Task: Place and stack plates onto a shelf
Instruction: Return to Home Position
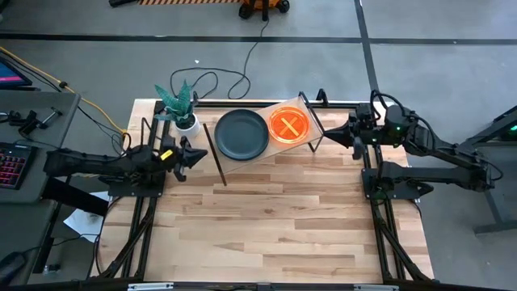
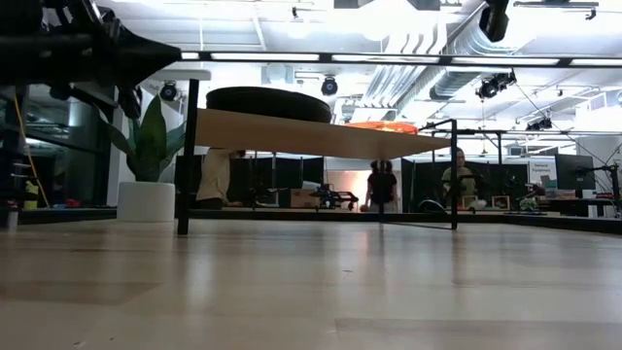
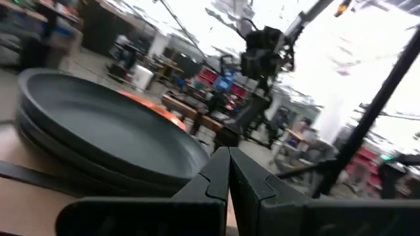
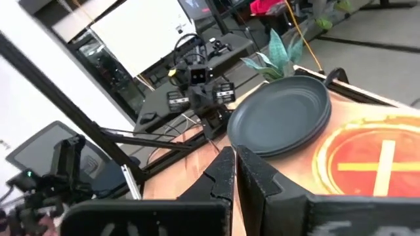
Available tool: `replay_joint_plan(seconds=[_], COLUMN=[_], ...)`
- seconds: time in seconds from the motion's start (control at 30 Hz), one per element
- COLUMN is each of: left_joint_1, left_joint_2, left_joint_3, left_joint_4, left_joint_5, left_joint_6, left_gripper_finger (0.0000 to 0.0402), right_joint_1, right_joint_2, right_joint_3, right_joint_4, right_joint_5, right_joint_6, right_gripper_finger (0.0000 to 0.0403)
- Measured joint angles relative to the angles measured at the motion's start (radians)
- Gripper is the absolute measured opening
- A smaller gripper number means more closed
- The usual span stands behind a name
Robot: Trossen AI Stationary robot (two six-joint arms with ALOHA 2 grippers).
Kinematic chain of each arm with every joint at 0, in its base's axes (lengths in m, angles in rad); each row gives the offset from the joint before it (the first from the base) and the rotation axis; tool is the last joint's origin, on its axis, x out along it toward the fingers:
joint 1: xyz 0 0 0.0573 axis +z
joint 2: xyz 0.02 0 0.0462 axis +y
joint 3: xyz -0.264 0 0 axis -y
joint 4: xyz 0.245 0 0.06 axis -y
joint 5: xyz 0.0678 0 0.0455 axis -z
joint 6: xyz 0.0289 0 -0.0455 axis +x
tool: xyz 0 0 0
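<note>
Wooden shelf (image 2: pixel 321 136) held the plates (image 1: pixel 241 133). My left claw (image 1: pixel 198 155) and right claw (image 1: pixel 331 134) flanked it, pinched together; straight retreats seemed safest.

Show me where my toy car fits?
The wide wood-plank tabletop in front of the small light-wood shelf is bare. The shelf is full: stacked round black plates beside translucent orange plates. A potted green plant and the left pincer crowd its left end.

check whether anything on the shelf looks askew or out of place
Only the shelf itself: it sits turned at an angle to the planks of the table. The black plates and orange plates lie flat, side by side on it.
</note>
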Motion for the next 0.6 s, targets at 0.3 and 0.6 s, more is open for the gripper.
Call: replay_joint_plan(seconds=[0.3, 0.6], left_joint_1=[-0.059, -0.059], left_joint_2=[0.001, 0.002], left_joint_3=[0.000, 0.000], left_joint_4=[-0.201, -0.208], left_joint_5=[0.046, 0.044], left_joint_6=[0.161, 0.052], left_gripper_finger=[0.0000, 0.0001], right_joint_1=[0.000, 0.000], right_joint_2=[0.000, -0.001], right_joint_3=[0.000, 0.000], right_joint_4=[-0.008, -0.008], right_joint_5=[0.008, -0.012], right_joint_6=[0.045, -0.047], right_gripper_finger=[0.0000, 0.0000])
